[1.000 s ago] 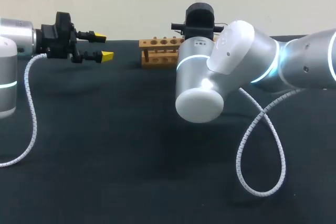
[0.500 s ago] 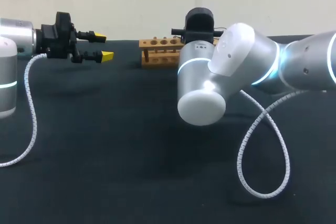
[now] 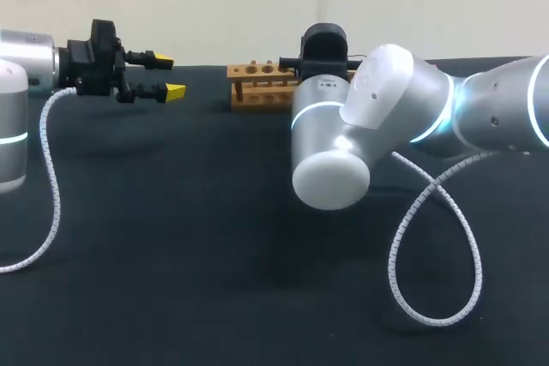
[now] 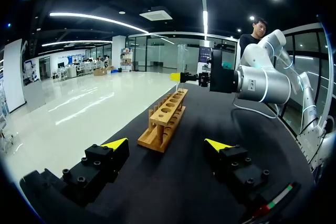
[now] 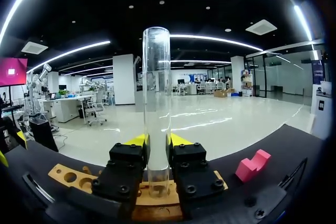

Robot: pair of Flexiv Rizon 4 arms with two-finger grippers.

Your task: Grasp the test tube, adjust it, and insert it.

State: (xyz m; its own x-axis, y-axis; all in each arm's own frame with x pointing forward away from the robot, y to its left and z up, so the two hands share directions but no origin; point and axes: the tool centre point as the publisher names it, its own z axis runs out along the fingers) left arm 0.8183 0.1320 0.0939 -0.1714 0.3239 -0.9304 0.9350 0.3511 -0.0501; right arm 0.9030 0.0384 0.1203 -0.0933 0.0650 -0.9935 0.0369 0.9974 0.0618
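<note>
While the right claw grips the upright test tube above the rack, the left claw hangs released. Off-centre lowering could jam the tube against wood, cracking it.

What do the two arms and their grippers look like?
The left arm and right arm are rounded silver-grey shells with glowing light-blue rings and white coiled cables. The left gripper and right gripper are black and blocky, with yellow-tipped fingers.
</note>
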